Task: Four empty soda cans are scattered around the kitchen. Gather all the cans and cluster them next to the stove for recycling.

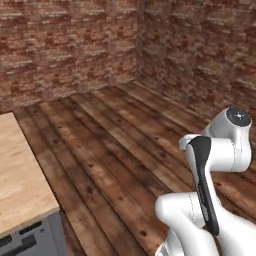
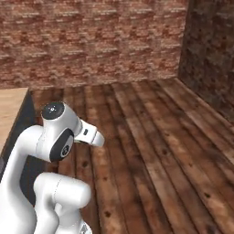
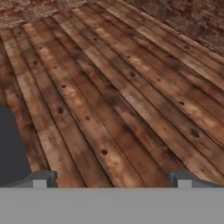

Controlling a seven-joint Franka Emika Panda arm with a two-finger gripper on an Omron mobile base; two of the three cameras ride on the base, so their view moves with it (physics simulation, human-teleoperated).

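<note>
Pincer [image 3: 112, 180] in hand view: both fingertips [image 3: 40, 179] stand far apart at bottom edge, jaws spread wide, nothing btwn them, nothing touched; below/ahead just bare wooden floor [image 3: 118, 96], planks running diagonally, w/ a dark grey panel [image 3: 11, 148] at left edge and a strip of brick wall [image 3: 183, 15] along top right. Left base view: white arm [image 1: 220, 165] folded up at lower right, dark trim strip down its upper link, round grey cap on top joint; light wood counter [image 1: 17, 175] at left edge w/ a grey front below it, dark slots in that front; plank floor runs back to room corner where two brick walls meet. Right base view: arm rises at lower left, elbow joint w/ round cap on top, dark oval on its side; sliver of pale countertop at far left w/ dark side panel beneath; floor stretches to brick wall at back and darker brick wall at right. Soda cans and stove: can't place them from these shots; cameras face the room corner.
</note>
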